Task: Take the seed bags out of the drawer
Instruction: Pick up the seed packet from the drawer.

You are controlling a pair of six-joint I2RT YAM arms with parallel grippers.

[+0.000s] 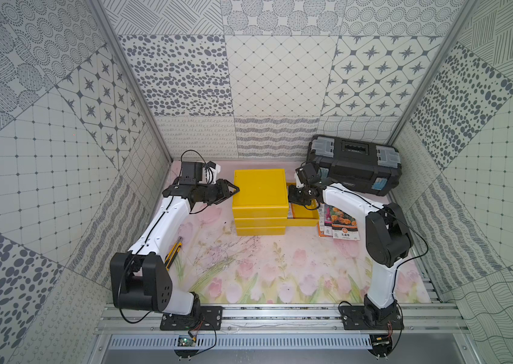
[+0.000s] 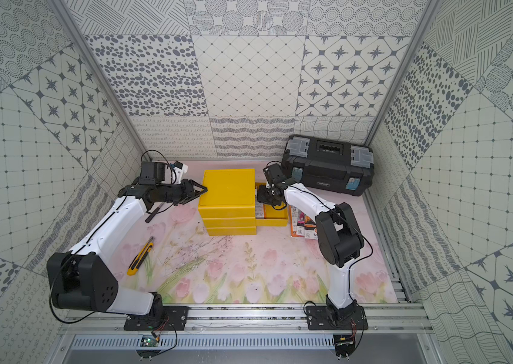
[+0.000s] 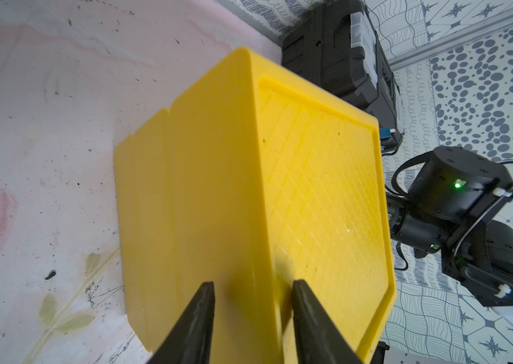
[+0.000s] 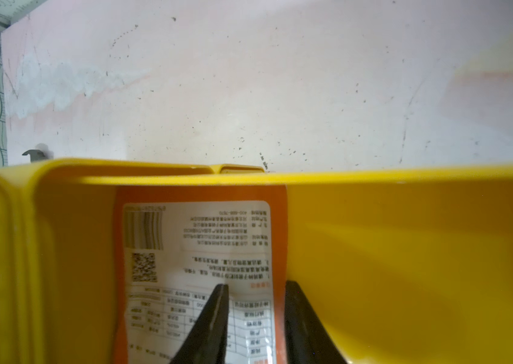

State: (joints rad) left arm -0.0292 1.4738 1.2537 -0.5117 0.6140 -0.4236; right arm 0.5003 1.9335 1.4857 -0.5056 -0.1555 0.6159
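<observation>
Claw tips of the left claw (image 3: 250,318) stand slightly apart astride the top edge of the yellow drawer cube (image 1: 260,189), gripping nothing. To its right the pulled-out drawer (image 4: 406,252) holds an orange-edged seed bag (image 4: 198,252), its white label showing a barcode, QR code and small Chinese print too blurred to read. Right claw (image 4: 255,318) pinches that bag's edge, while more seed bags (image 1: 342,225) lie on the tabletop (image 1: 264,268) just beside the drawer.

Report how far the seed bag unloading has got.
Done: several seed bags lie on the table beside the open drawer. In hand: the right gripper straddles the edge of an orange-edged bag inside it; the left gripper braces the yellow cabinet. Left: lifting that bag out.
</observation>
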